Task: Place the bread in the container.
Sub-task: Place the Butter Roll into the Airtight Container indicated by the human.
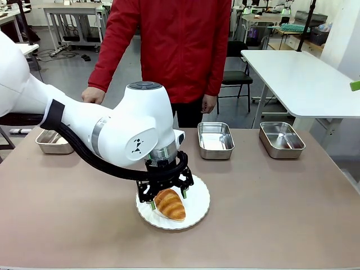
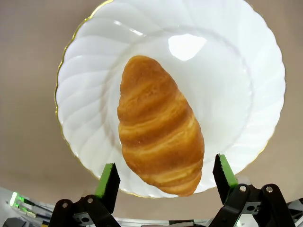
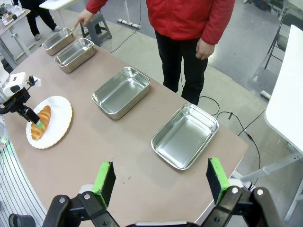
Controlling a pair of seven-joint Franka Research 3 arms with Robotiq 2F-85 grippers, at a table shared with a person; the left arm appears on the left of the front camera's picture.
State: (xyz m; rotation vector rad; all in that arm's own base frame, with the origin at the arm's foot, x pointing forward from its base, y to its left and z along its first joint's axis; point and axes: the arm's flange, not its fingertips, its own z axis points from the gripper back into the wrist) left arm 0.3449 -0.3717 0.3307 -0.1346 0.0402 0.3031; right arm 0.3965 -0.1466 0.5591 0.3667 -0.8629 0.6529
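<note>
Spanning everything before me is the desk, brown and plain, with a person in a red jacket standing at its far edge. My left arm, white and bulky, reaches in from the left edge toward the middle near edge. Along the far edge sit four steel pans: one at the far left corner, partly hidden behind my arm, with a second beside it seen from my right wrist, and the person's hand just over that pair; then one at the middle of the far edge and one toward the far right. All that I can see into hold nothing but reflections; which of them is the container I cannot tell. Near the middle of the near edge lies the round white plate, its scalloped rim edged in gold, and the bread lies on it, a golden-brown croissant lying lengthwise across the plate's middle. My left pincer hangs released just above it, green fingertips spread wide on either side of the croissant's nearer end, not touching it. My right pincer is released too, spread high over the desk's right end, grasping nothing.
</note>
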